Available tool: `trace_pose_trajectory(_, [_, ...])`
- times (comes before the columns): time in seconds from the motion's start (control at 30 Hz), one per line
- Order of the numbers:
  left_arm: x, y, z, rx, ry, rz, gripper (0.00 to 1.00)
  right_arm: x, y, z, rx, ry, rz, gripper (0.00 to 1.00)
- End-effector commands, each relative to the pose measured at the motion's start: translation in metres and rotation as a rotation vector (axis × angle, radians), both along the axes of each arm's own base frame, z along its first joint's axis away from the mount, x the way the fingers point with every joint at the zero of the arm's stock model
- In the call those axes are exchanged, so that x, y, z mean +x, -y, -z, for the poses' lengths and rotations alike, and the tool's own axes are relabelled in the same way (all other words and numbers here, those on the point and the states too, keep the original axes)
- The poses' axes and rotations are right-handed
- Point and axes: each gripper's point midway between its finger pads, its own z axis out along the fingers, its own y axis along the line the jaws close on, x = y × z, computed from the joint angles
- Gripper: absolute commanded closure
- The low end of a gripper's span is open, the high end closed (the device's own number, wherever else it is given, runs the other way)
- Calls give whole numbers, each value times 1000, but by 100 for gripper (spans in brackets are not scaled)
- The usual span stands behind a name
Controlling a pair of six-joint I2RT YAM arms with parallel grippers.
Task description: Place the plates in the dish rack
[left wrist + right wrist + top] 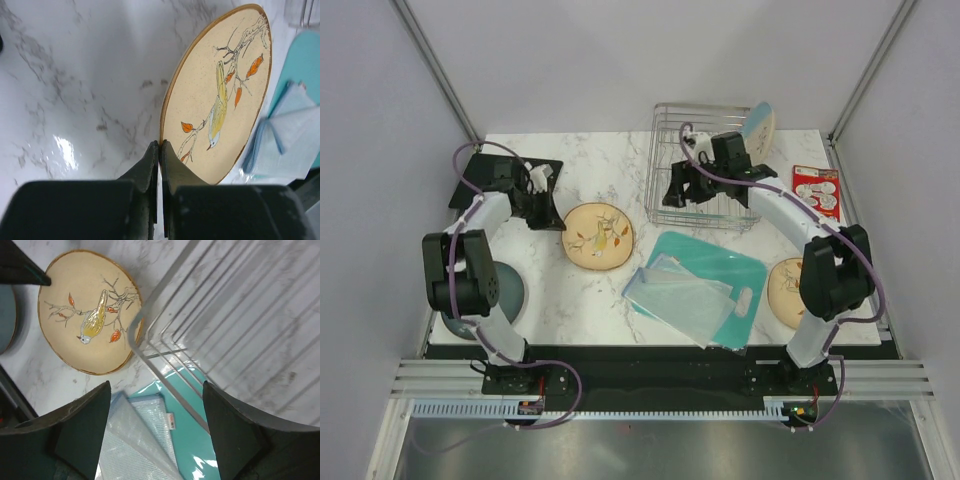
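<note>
I'm on a glossy, grey-veined white marble table [610, 165] inside pale walls. My left gripper [160, 146] is pinched together, its tips at the near rim of the round tan bird plate [220, 100] held tilted off the table. My right gripper [156, 386] stands apart over a corner of the silver wire dish rack [670, 135]. A cream-blue plate [760, 125] stands upright beyond it. The print on the red-and-white card [816, 190] to its right is unreadable.

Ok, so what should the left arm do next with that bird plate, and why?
Probably carry it to the right gripper and hand it over: the left gripper is shut right at the bird plate's rim, the plate is up off the marble table, and the right gripper is open to take it.
</note>
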Motion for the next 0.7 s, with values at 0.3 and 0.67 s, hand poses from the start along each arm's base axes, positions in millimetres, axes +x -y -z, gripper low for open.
trace_pose_trajectory(0.3, [-88,-26,-38,113,181,184,98,-37,-137,-5,0,298,-758,14])
trace_pose_trajectory(0.67, [-68,-37,-79,216,426,290,98,-60,-160,37,15,411,-1124,9])
